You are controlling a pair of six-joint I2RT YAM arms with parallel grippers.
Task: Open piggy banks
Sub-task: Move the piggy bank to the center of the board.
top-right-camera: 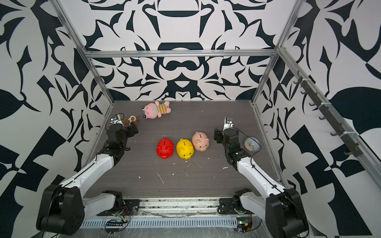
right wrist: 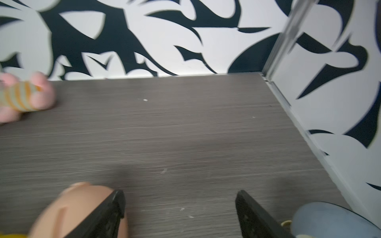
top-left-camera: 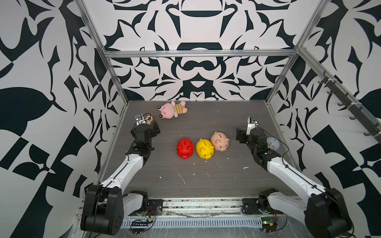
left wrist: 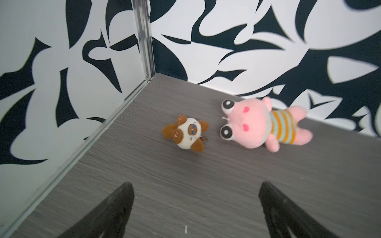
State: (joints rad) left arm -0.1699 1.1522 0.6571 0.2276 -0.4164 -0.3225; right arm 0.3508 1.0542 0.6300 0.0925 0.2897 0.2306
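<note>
Brightly and evenly lit from overhead in both top views — only faint, soft shadows under the red piggy bank (top-left-camera: 185, 148), a mild sheen on its back, wide-angle stretch toward the corners. Mostly sharp in the left wrist view, with a short, soft shadow beneath the pink plush toy (left wrist: 266, 125). Smeared by motion blur in the right wrist view — peach-pink piggy bank (right wrist: 78, 208) and the same plush at the border both soft-edged, wall pattern (right wrist: 185, 31) streaked.
</note>
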